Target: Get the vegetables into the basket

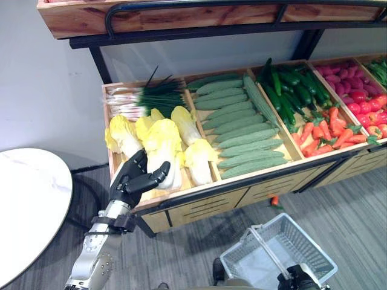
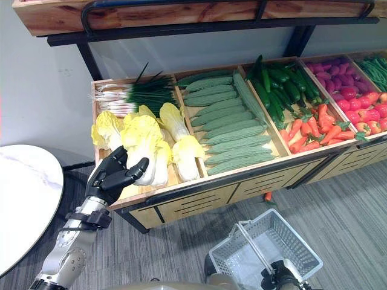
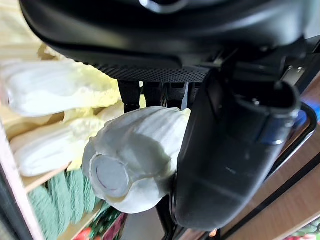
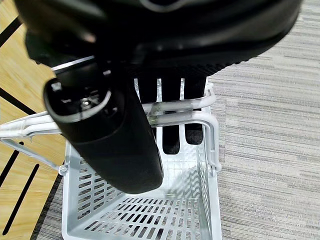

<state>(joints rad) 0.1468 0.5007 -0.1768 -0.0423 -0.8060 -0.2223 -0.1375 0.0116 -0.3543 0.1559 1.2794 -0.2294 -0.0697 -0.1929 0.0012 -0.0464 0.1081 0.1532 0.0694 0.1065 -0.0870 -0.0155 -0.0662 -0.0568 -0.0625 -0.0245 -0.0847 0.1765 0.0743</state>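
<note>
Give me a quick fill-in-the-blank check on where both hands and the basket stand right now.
1. The left hand is closed around a ____ in the leftmost bin.
2. The right hand grips the basket by its ____.
3. Inside, the basket is ____.
4. The bin next to the cabbages holds green ____.

Missing words: cabbage; handle; empty; cucumbers

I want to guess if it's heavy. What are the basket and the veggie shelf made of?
The basket looks like light grey plastic: thin slotted walls with a matt, moulded look, and its handle is held in the right hand. The veggie shelf looks like varnished wood, showing grain, on a dark frame, probably metal.
</note>
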